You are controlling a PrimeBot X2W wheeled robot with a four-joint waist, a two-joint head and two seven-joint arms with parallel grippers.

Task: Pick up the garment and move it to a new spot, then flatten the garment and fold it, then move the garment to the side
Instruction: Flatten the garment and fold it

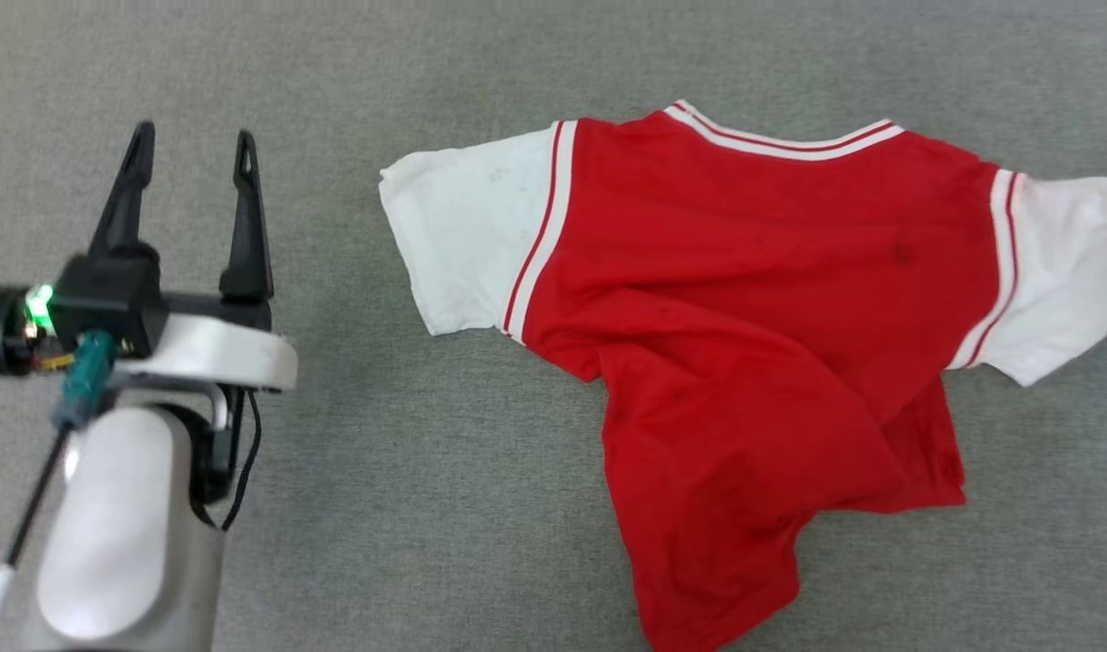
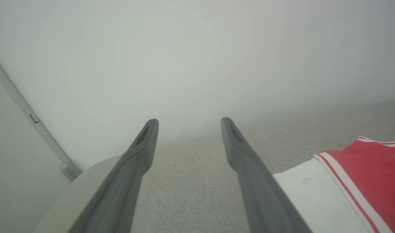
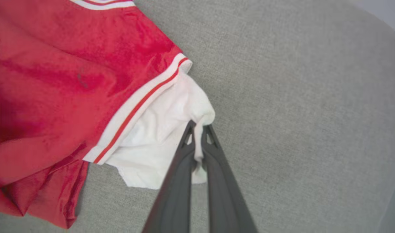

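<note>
Garment (image 1: 744,299) judged light, limp, easily bunched. Right sleeve (image 3: 171,129) clamped by right gripper (image 3: 199,129); left gripper (image 1: 191,172) spread wide, empty; left sleeve (image 1: 463,244) advised.

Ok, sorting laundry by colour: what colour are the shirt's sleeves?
White sleeves on the red garment; clearest in head view.

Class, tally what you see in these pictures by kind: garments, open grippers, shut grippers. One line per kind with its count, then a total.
Garments: 1, the red and white T-shirt
Open grippers: 1, the left gripper, off to the side of the cloth
Shut grippers: 1, the right gripper, pinching the edge of a white sleeve
Total: 3
</note>
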